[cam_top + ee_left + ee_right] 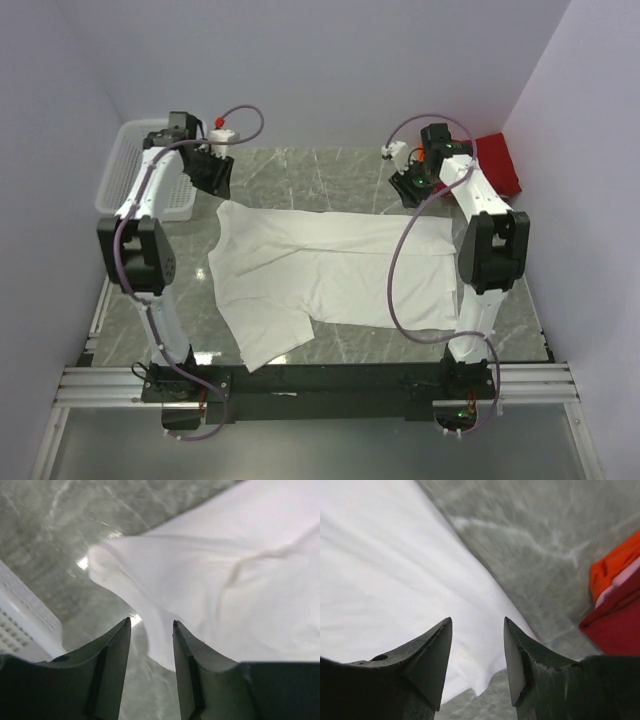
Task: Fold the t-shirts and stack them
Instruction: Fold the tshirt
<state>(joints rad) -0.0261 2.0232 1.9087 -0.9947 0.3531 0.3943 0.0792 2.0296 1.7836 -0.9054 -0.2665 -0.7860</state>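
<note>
Broadly, found marble table (pixel 330 165) bearing white t-shirt (pixel 330 265) spread flat mid-table. Noted mesh basket (pixel 125 175) at far left edge, red t-shirt (pixel 500 160) at far right corner. Saw left gripper (pixel 150 622) above white shirt's far left corner, jaws parted, empty; right gripper (pixel 477 620) likewise released above far right corner.

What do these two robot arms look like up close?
The left arm and right arm have white links, black joints and a looping mauve cable each. The left hand and right hand end in two dark, wedge-shaped fingers.
</note>
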